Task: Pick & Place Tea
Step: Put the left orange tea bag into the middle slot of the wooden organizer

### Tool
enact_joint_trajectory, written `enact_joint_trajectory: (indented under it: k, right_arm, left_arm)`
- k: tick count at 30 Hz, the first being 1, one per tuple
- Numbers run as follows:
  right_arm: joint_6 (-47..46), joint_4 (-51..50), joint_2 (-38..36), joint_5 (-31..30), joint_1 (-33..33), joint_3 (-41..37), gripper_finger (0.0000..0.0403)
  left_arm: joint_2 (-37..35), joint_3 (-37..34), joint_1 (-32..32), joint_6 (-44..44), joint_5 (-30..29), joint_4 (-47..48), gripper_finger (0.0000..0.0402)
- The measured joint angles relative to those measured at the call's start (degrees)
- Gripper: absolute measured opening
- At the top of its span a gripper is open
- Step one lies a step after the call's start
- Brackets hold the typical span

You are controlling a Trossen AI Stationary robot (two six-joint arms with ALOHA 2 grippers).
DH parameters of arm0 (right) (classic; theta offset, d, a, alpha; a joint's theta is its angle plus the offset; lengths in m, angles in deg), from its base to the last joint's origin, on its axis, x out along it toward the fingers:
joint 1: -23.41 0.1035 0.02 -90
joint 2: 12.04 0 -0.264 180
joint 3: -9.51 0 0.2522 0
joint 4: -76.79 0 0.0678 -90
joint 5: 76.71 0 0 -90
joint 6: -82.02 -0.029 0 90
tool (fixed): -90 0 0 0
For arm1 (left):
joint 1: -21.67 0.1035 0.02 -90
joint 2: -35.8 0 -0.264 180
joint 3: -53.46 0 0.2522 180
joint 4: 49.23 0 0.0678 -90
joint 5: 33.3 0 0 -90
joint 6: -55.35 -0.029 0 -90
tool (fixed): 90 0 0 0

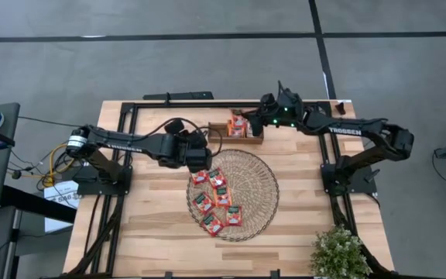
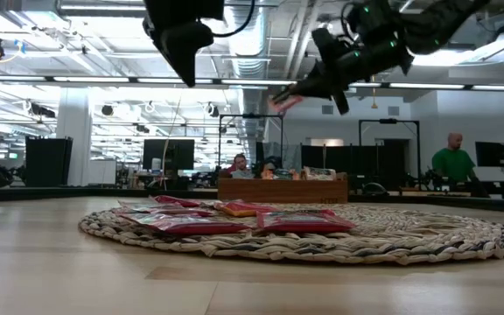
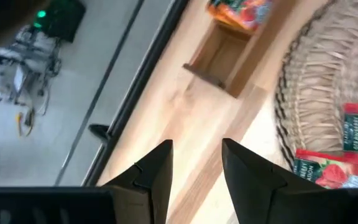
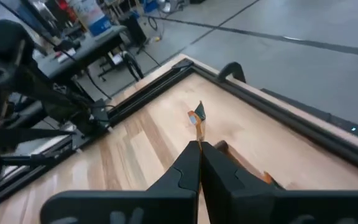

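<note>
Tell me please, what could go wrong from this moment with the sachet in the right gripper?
The right gripper pinches one thin red-orange tea sachet only by its edge, above the brown wooden tray; it may slip or fall outside. The tray already holds sachets, so this one might sit on top and slide out. The left gripper, open, hovers beside the round woven mat; it could disturb sachets lying there.

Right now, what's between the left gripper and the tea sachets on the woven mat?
Nothing. In the left wrist view, the left gripper stands open over bare table wood, with only the woven mat's rim before the tea sachets.
</note>
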Motion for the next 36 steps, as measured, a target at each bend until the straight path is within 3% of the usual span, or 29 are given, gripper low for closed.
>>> enact_joint_trajectory:
  k: [6, 12, 16, 19, 24, 28, 36]
  right_arm:
    - [-5.2, 11.5, 0.0, 0.3, -0.5, -8.2, 0.0]
    - [-6.0, 14.9, 2.0, -0.9, 0.9, -10.4, 0.0]
    - [-6.0, 15.9, 8.3, -0.3, 1.0, -8.5, 0.0]
    - [-6.0, 21.5, 14.3, 2.8, 0.8, -6.7, 0.0]
    - [-6.5, 28.5, 20.0, 7.3, -1.5, -4.6, 0.0]
    - [-5.0, 31.4, 20.7, 12.1, -4.7, -4.6, 0.0]
    - [-1.6, 29.4, 20.8, 11.4, -8.5, -6.5, 0.0]
  left_arm:
    - [-0.1, -1.3, 0.2, 1.0, -0.9, -1.6, 0.0131]
    - [-1.8, -11.8, 1.7, 1.0, 1.2, -11.1, 0.0131]
    - [-4.5, -20.8, 2.7, 1.0, 7.4, -21.7, 0.0131]
    - [-8.2, -26.6, 3.3, 1.1, 11.1, -30.3, 0.0131]
    - [-15.6, -33.5, 4.3, 4.9, 12.2, -36.3, 0.0131]
    - [-23.2, -39.0, 4.5, 7.1, 13.5, -40.3, 0.0131]
    - [-36.2, -46.9, 4.5, 11.3, 13.1, -43.4, 0.0131]
